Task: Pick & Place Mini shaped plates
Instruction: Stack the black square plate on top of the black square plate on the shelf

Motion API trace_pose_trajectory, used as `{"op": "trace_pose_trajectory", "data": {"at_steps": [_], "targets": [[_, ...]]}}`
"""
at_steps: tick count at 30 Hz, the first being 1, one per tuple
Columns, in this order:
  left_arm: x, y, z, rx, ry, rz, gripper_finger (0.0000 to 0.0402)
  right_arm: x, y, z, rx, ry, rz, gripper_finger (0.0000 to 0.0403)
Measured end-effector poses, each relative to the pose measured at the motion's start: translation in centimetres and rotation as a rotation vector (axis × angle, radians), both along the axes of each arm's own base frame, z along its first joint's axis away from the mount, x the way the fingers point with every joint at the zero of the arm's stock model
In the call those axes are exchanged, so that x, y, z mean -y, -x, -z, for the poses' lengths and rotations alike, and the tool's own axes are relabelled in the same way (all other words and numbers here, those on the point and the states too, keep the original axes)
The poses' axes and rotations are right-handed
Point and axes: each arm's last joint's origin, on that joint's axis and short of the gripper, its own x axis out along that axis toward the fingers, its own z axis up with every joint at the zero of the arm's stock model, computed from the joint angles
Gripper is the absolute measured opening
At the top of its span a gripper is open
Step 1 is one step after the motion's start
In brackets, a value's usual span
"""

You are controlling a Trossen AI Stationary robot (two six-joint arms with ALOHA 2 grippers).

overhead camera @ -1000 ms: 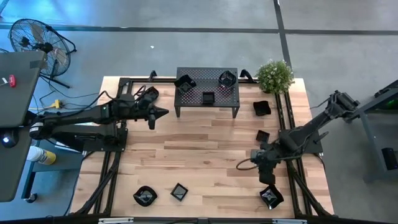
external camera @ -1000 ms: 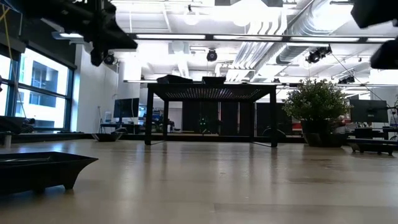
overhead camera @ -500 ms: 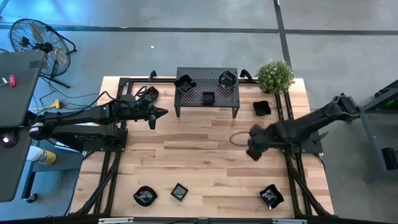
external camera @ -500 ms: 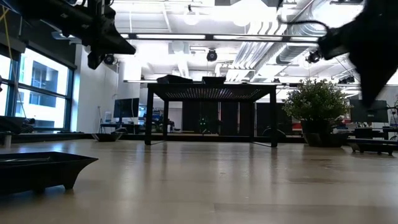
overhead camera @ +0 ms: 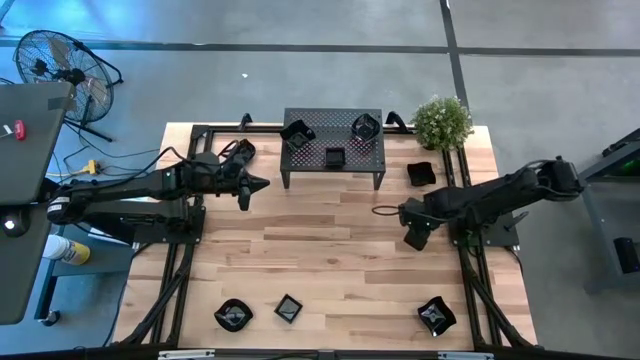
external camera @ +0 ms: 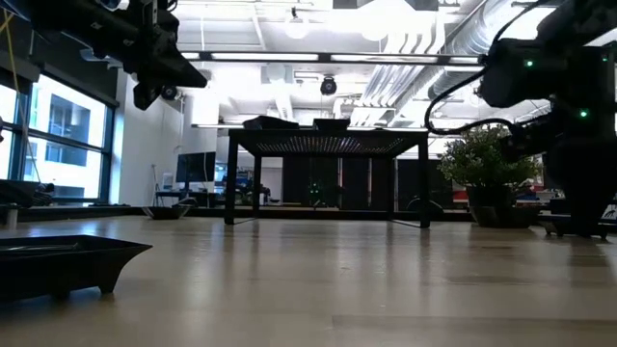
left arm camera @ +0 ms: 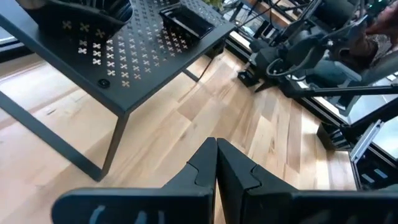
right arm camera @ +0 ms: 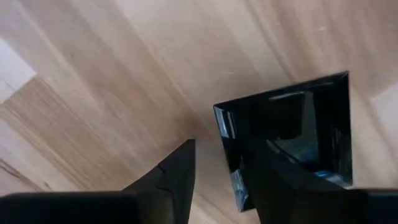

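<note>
Small glossy black plates lie scattered on a pale wood-plank table (overhead camera: 330,250).

Nearest, a scalloped plate (overhead camera: 233,316), a square one (overhead camera: 289,308) and a folded-edge one (overhead camera: 436,316) sit along the front edge. The right gripper (overhead camera: 415,238) hangs mid-table, fingers parted above a square plate (right arm camera: 292,137) but not holding it. The left gripper (overhead camera: 262,183) is pinched closed and empty beside the perforated metal rack (overhead camera: 310,150), which carries three plates.

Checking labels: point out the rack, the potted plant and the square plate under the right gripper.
rack (overhead camera: 320,148): high view, bare top.
potted plant (overhead camera: 442,121): high view, leaves.
square plate (right arm camera: 292,124): right wrist view, glossy inside.
</note>
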Motion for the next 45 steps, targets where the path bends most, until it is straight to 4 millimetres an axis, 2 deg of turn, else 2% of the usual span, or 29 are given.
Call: {"op": "trace_pose_trajectory", "data": {"at_steps": [6, 12, 19, 26, 29, 31, 33, 38, 42, 45], "targets": [[0.0, 0.0, 0.1, -0.006, 0.002, 0.000, 0.0001, 0.0, 0.2, 0.3, -0.001, 0.011, -0.019, 0.0082], [0.0, 0.0, 0.1, -0.006, 0.001, -0.005, 0.0001, -0.1, -1.1, -1.1, 0.054, 0.026, -0.096, 0.0008], [0.0, 0.0, 0.1, -0.007, -0.003, -0.016, 0.0001, -0.2, -2.8, -3.6, 0.131, -0.002, -0.155, 0.0016], [0.0, 0.0, 0.1, -0.008, -0.004, -0.019, 0.0001, -1.0, -5.5, -8.7, 0.297, -0.015, -0.225, 0.0004], [0.0, 0.0, 0.1, -0.009, -0.008, -0.017, 0.0001, -1.3, -5.8, -9.8, 0.320, -0.019, -0.208, 0.0002], [-0.1, 0.0, 0.1, -0.010, -0.015, -0.015, 0.0001, -1.3, -5.6, -9.5, 0.302, -0.006, -0.128, 0.0005], [-0.1, 0.0, 0.1, -0.011, -0.019, -0.014, 0.0001, -1.0, -5.1, -8.3, 0.271, -0.021, -0.062, 0.0019], [0.0, 0.0, 0.1, -0.011, -0.019, -0.012, 0.0001, 0.5, -3.3, -4.8, 0.171, -0.096, 0.106, 0.0085], [0.0, 0.0, 0.1, -0.014, -0.018, -0.012, 0.0001, 2.6, -2.5, -4.9, 0.212, -0.137, 0.136, 0.0128], [0.0, 0.0, 0.1, -0.015, -0.019, -0.012, 0.0001, 4.6, -1.7, -5.1, 0.215, -0.145, 0.127, 0.0141]]}}
